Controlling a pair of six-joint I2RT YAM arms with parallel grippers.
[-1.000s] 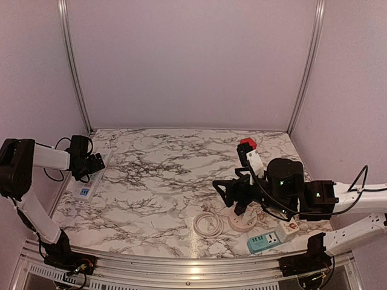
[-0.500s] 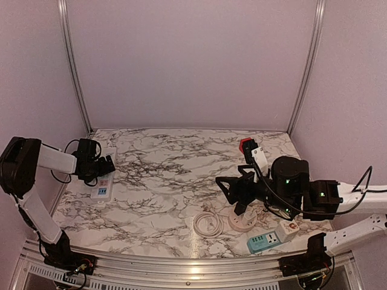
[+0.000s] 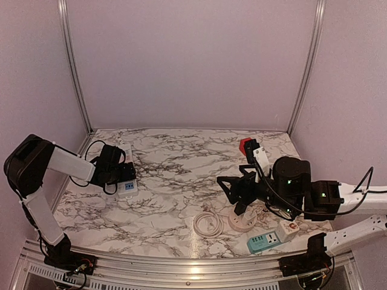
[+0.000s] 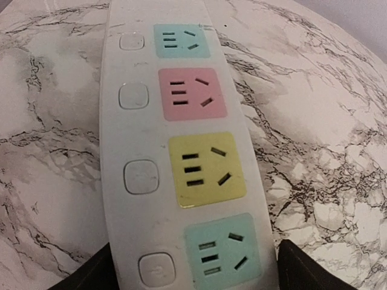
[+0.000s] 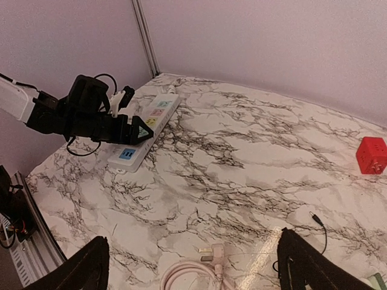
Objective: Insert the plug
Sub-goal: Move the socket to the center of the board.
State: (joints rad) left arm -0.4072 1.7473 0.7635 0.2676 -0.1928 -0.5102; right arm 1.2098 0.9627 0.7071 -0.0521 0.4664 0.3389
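A white power strip (image 4: 145, 121) with teal, pink and yellow sockets lies flat on the marble table (image 3: 175, 181) at the left (image 3: 127, 181). My left gripper (image 4: 193, 272) straddles its near end, one finger against each long side, still wide open; the right wrist view shows this gripper (image 5: 130, 130) on the strip (image 5: 158, 109). The white plug (image 5: 213, 251) lies on the table with its pale coiled cable (image 3: 207, 224), prongs pointing left. My right gripper (image 5: 193, 235) hangs open above it, nothing between its fingers, right of the coil in the top view (image 3: 234, 192).
A round white socket (image 3: 242, 222), a teal adapter (image 3: 264, 242) and a white adapter with a red button (image 3: 289, 228) sit at the front right. A red cube (image 3: 247, 144) stands at the back right. A thin black jack lead (image 5: 317, 220) lies near the right finger.
My left gripper has swung from the table's left edge toward the middle, and the power strip has come along with it. The right arm has barely shifted.
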